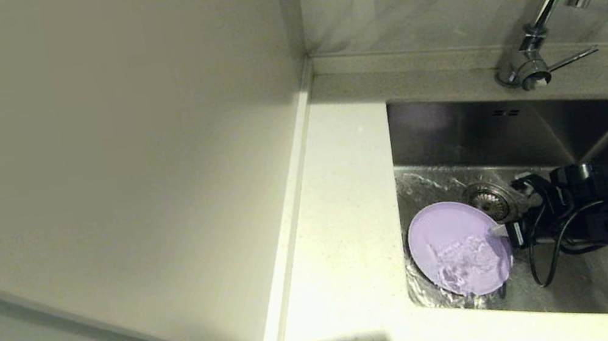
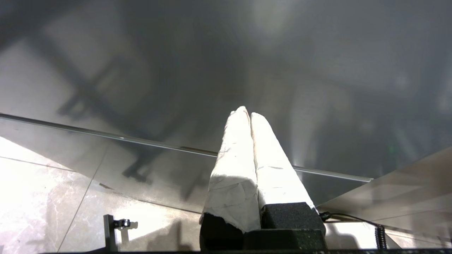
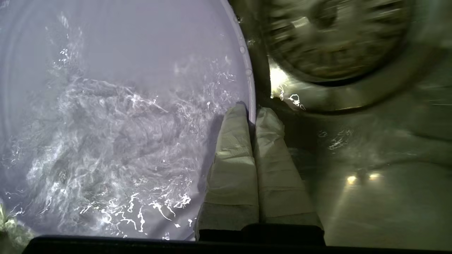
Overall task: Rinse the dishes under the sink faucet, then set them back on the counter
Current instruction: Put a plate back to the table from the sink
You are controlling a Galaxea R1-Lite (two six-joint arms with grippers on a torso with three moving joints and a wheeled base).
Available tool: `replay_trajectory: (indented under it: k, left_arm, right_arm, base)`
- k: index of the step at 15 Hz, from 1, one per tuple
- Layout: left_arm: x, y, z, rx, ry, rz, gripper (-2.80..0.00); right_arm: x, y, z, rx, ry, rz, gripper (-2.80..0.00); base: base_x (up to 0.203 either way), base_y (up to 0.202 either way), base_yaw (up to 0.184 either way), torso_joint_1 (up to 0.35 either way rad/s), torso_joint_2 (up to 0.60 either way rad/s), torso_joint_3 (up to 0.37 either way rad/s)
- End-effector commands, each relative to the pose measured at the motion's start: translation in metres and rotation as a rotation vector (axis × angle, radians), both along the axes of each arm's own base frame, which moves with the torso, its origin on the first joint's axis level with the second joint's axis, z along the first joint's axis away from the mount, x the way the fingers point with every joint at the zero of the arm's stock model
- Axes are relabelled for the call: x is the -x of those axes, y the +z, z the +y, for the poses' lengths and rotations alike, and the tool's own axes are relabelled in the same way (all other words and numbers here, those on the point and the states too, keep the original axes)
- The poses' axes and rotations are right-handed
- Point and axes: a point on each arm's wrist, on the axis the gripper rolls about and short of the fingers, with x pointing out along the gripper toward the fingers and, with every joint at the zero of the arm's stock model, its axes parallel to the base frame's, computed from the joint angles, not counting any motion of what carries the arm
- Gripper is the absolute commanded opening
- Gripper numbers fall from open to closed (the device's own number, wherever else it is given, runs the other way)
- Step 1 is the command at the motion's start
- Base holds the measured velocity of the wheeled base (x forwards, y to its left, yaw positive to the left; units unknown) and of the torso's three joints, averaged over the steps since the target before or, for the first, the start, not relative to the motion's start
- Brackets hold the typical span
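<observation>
Lilac plate [image 1: 458, 248] in sink [image 1: 567, 268], rim pinched by right gripper [image 3: 251, 116], water splashing

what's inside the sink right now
The lilac plate, water splashing on it, held at its rim by the right gripper. The drain strainer sits beside it. The sink floor under the plate and arm is hidden.

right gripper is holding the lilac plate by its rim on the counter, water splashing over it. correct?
Not on the counter. The head view shows the right gripper holding the lilac plate by its rim inside the sink, beside the drain strainer, water splashing over it.
</observation>
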Motion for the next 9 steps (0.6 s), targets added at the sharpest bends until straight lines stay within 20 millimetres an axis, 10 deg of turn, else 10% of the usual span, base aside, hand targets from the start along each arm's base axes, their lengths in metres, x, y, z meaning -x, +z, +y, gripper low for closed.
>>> replay_trajectory:
  k: [1, 9]
  left_arm:
    - [0.000, -0.001, 0.000, 0.001, 0.000, 0.002, -2.80]
    - [0.000, -0.001, 0.000, 0.001, 0.000, 0.002, -2.80]
  right_arm:
    - [-0.003, 0.014, -0.013, 0.036, -0.062, -0.046, -2.80]
    - [0.000, 0.050, -0.036, 0.161, -0.252, -0.133, -2.80]
  base:
    - [0.000, 0.000, 0.000, 0.000, 0.00, 0.000]
    - [0.000, 0.000, 0.000, 0.000, 0.00, 0.000]
